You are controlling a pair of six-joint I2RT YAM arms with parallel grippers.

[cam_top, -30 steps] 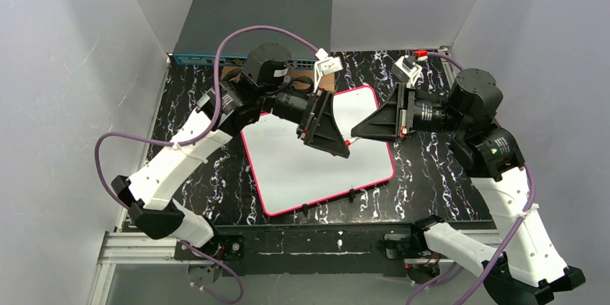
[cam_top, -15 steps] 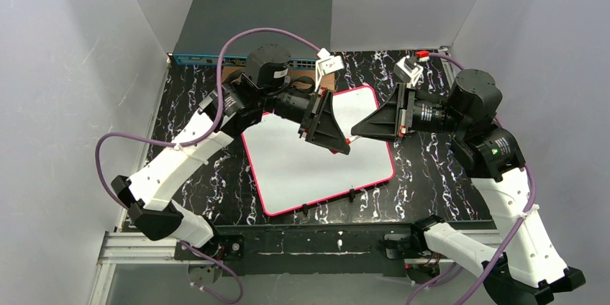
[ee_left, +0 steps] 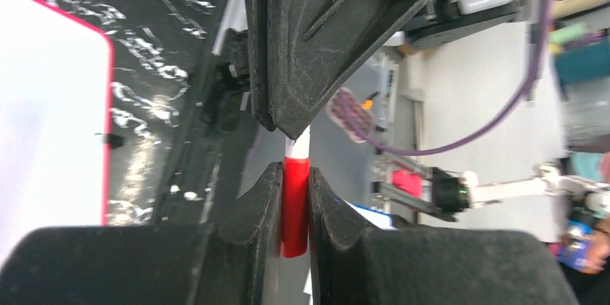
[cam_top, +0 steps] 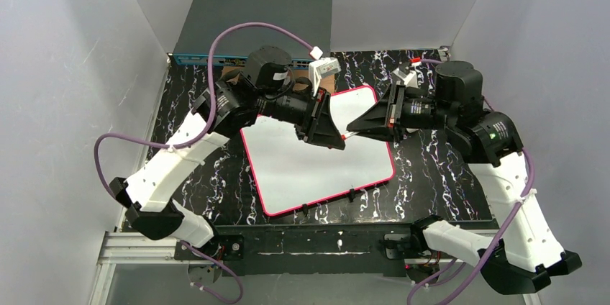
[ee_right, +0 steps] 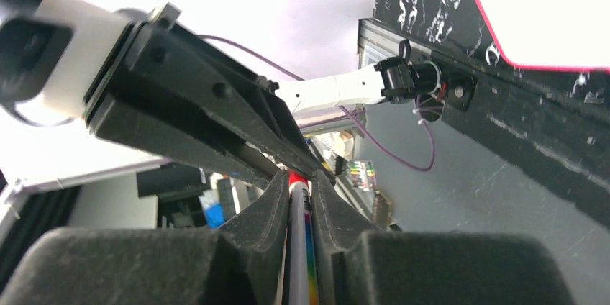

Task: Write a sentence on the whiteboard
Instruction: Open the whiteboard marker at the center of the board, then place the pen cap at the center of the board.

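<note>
The whiteboard, white with a pink-red rim, lies tilted on the black marbled table. It also shows at the left of the left wrist view and the top right of the right wrist view. Both grippers meet tip to tip above its far right part, with a marker between them. My left gripper is shut on the marker's red cap. My right gripper is shut on the marker's white barrel with its rainbow stripe. From above, the left gripper and the right gripper almost touch.
A grey network switch box sits at the back left. Part of a brown wooden board shows behind the left arm. Small black clips stand along the whiteboard's near edge. Purple cables loop from both arms; white walls enclose the table.
My left gripper has closed onto the marker's red cap. The right arm has shifted left, its gripper still close to the left one. Both tips sit slightly lower.
</note>
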